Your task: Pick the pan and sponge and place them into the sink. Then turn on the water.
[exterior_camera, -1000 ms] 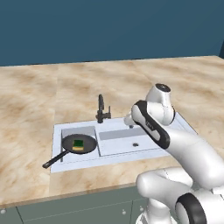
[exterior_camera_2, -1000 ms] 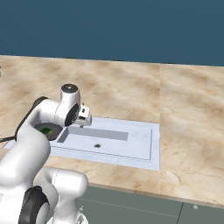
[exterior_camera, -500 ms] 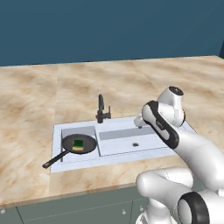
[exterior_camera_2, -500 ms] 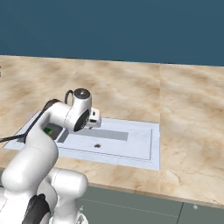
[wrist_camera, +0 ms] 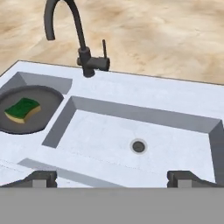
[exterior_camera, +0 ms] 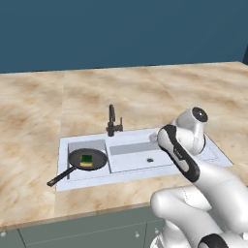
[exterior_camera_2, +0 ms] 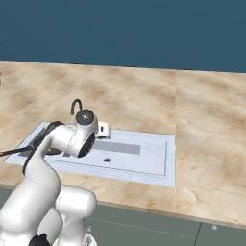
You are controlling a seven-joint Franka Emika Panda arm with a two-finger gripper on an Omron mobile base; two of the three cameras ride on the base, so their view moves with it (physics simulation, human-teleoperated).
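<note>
Hovering spread and empty over the long basin of the sink [wrist_camera: 131, 94], the gripper [wrist_camera: 111, 177] faces the faucet [wrist_camera: 83, 43], since pan [exterior_camera: 88, 159] and sponge [wrist_camera: 22, 109] already lie in the small basin.

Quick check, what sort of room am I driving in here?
A simulated kitchen, by the look of it: a marbled counter holds a double sink with a black faucet, and a pan with a sponge in it sits in the small basin. Cabinet fronts run below.
</note>
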